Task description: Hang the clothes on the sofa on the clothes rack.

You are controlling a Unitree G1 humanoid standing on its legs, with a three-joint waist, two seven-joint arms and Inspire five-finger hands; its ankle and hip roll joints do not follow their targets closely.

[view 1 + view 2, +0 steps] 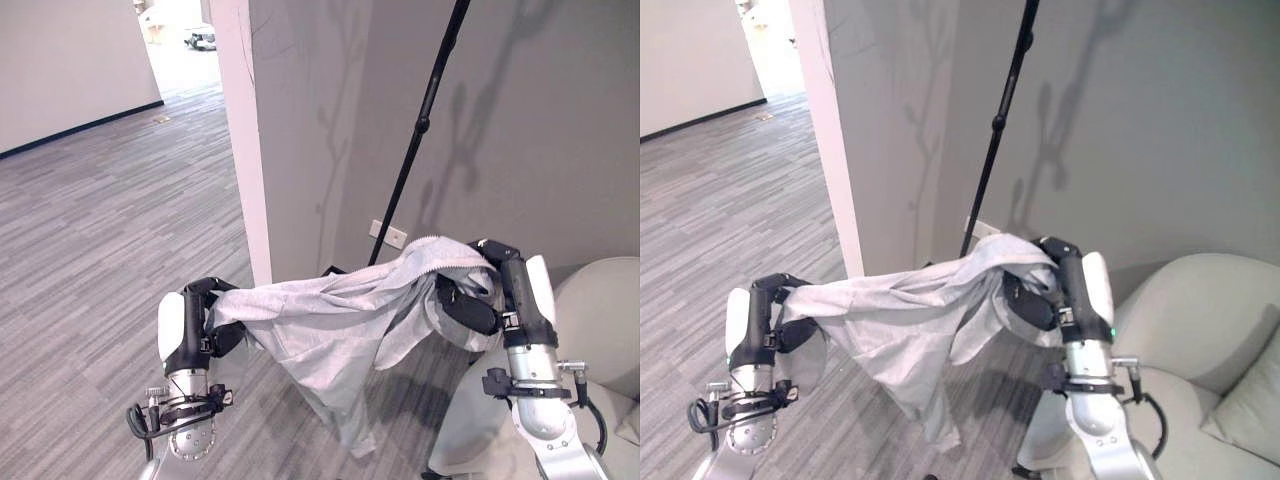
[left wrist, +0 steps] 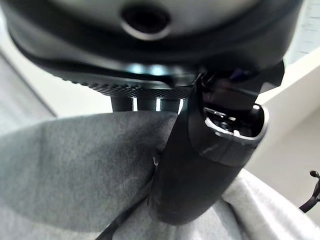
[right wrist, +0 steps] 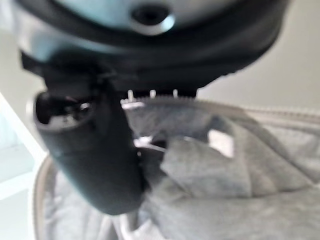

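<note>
Grey garment (image 1: 340, 330) off sofa (image 1: 1200, 330), stretched between left hand (image 1: 205, 325) and right hand (image 1: 480, 295), fingers of both clenched in cloth. Rack pole (image 1: 415, 150) at 12 o'clock; hanging not yet done.

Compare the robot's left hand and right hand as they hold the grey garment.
The left hand sits lower, with the edge of the grey garment gripped in its fingers. The right hand is raised higher, and the cloth bunches and folds over it. The left hand is out over the wood-look floor, the right beside the sofa. Both are dark and closed on the garment, stretching it between them.
</note>
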